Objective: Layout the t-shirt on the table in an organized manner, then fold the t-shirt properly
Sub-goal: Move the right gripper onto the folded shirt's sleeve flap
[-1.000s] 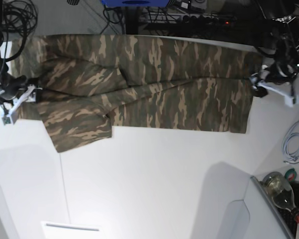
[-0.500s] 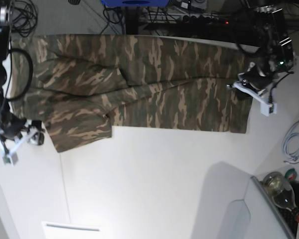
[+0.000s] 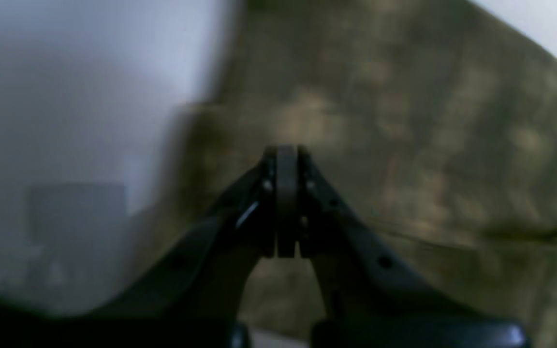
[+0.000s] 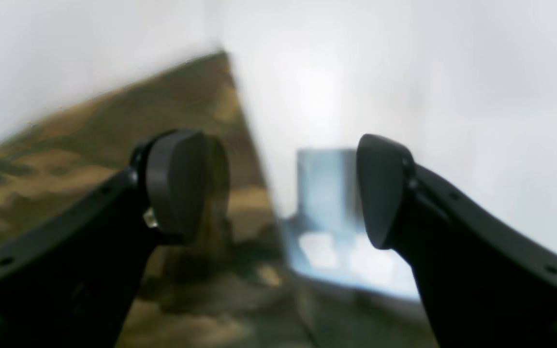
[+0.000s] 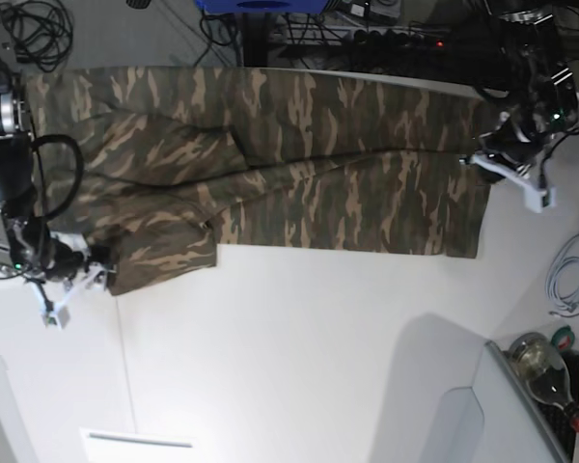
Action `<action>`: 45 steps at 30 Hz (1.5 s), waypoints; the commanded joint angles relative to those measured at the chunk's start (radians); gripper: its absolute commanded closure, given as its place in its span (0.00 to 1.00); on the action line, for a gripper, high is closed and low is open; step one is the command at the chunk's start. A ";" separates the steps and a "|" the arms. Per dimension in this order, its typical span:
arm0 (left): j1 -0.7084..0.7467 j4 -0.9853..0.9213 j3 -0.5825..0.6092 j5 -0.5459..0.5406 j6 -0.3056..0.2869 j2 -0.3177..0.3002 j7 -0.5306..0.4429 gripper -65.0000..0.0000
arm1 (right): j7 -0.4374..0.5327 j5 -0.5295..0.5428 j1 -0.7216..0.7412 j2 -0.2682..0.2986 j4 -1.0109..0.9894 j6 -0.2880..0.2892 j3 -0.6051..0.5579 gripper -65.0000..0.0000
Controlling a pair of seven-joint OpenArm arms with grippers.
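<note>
The camouflage t-shirt (image 5: 299, 164) lies spread flat across the far part of the white table (image 5: 299, 357), with one sleeve pointing toward the near left. My left gripper (image 5: 502, 166) hovers at the shirt's right hem. In the left wrist view its fingertips (image 3: 285, 152) are pressed together over blurred camouflage cloth (image 3: 428, 145), and no fabric shows between them. My right gripper (image 5: 77, 278) sits just left of the sleeve's lower corner. Seen from the right wrist, the gripper (image 4: 283, 193) is wide open and holds nothing, with the sleeve corner (image 4: 65, 159) under one finger and bare table (image 4: 452, 72) under the other.
A glass bottle (image 5: 545, 371) and a coiled white cable (image 5: 574, 275) lie at the right edge. Dark cables (image 5: 39, 29) and equipment crowd the floor behind the table. A thin seam (image 5: 125, 367) crosses the tabletop, and a white panel (image 5: 140, 444) sits at the near edge.
My left gripper has gone from open to shut at the right hem, moving in over it and back. My right gripper moved from the shirt's left edge toward the sleeve's lower corner.
</note>
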 commanded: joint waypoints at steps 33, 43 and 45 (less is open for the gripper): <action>0.023 -0.052 -0.105 -0.015 -0.008 -0.123 -0.011 1.00 | -0.346 0.005 -0.330 -0.052 0.718 -0.001 0.100 1.00; 0.025 -0.055 -0.170 -0.015 -0.008 -0.123 -0.011 1.00 | -0.535 0.002 -0.668 -0.110 1.228 -0.001 0.219 1.00; 0.025 -0.054 -0.170 -0.015 -0.008 -0.123 -0.011 1.00 | -0.535 0.002 -0.714 -0.112 1.259 -0.001 0.224 1.00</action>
